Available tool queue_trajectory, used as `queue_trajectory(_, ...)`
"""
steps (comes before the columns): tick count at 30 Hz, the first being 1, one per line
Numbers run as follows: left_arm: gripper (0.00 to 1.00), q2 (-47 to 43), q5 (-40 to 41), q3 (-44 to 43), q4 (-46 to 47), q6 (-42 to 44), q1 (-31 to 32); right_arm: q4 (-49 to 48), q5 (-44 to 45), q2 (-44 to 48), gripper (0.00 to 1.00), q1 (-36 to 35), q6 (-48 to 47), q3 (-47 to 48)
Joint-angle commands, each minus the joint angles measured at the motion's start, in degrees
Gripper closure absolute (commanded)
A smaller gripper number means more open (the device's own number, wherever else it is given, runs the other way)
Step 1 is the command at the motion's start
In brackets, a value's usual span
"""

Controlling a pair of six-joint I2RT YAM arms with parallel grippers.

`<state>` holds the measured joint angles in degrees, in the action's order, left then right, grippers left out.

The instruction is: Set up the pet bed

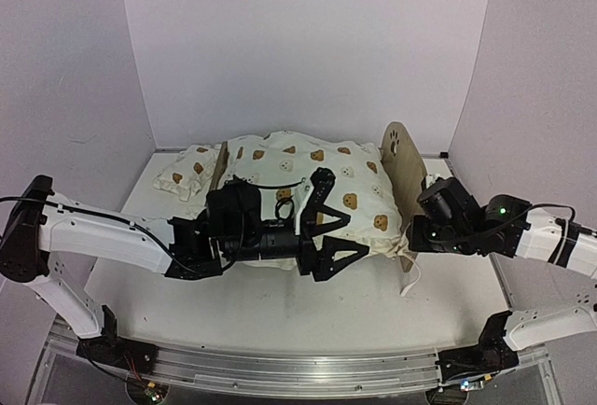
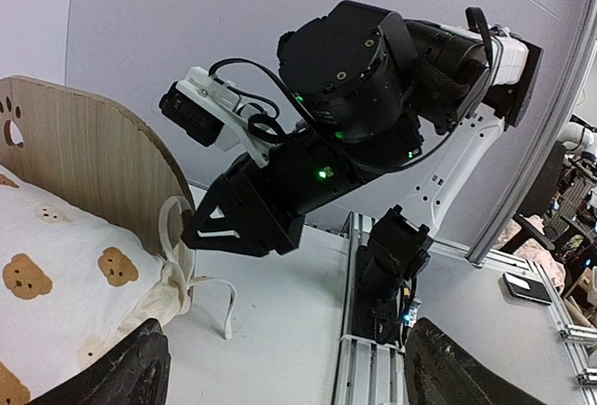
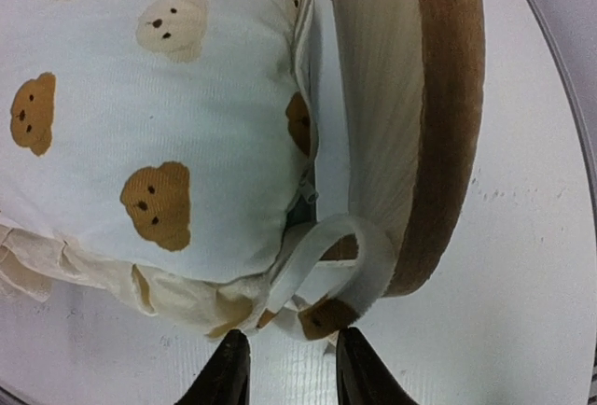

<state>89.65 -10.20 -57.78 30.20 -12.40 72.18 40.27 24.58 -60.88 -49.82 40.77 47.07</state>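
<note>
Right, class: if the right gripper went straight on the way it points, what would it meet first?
Probably the cushion's white tie loop, just ahead of the right gripper; the bed's wooden end board lies behind it.

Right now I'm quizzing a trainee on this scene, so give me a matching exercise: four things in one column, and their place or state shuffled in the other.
Things:
1. small pillow
2. big cushion
3. left claw
4. right claw

Places or states:
A. close to the tie loop by the right end board
B. outside the pet bed, past its left end board
C. wide open above the cushion's near side
D. lying in the bed between the two end boards

Pairs: 1-B, 2-D, 3-C, 4-A.
</note>
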Motion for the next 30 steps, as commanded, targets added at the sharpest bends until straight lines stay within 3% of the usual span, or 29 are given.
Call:
queue_trajectory(1, 0.13, -5.4, -0.7, 1.2, 2.0, -0.6, 0.5, -5.3, 9.0, 0.4, 0.78, 0.3, 6.3, -1.8)
queue_trajectory(11, 0.13, -9.2, 1.4, 4.1, 2.0, -0.2, 0.5, -1.7, 6.9, 3.7, 1.00, 0.3, 22.3, -15.3)
queue_trajectory(18, 0.12, -9.3, 3.1, 4.0, 1.6, 0.3, 0.4, -6.3, -3.8, 11.0, 0.99, 0.3, 30.4, -27.9)
queue_trajectory(21, 0.12, -10.0, 5.1, 4.4, 0.6, 0.5, 0.5, -6.0, -3.9, 14.8, 0.80, 0.3, 24.0, -25.7)
queue_trajectory(23, 0.11, -11.3, 8.2, 5.2, -0.9, 0.4, 0.5, -5.8, -5.1, 17.7, 0.60, 0.3, 14.7, -22.1)
queue_trajectory(26, 0.10, -14.3, 13.6, 7.0, -3.0, 0.2, 0.3, -5.7, -9.6, 19.8, 0.44, 0.3, 3.1, -17.0)
queue_trajectory(30, 0.09, -17.9, 16.1, 8.9, -4.4, -0.4, 0.4, -6.2, -18.6, 18.5, 0.37, 0.3, -7.0, -10.6)
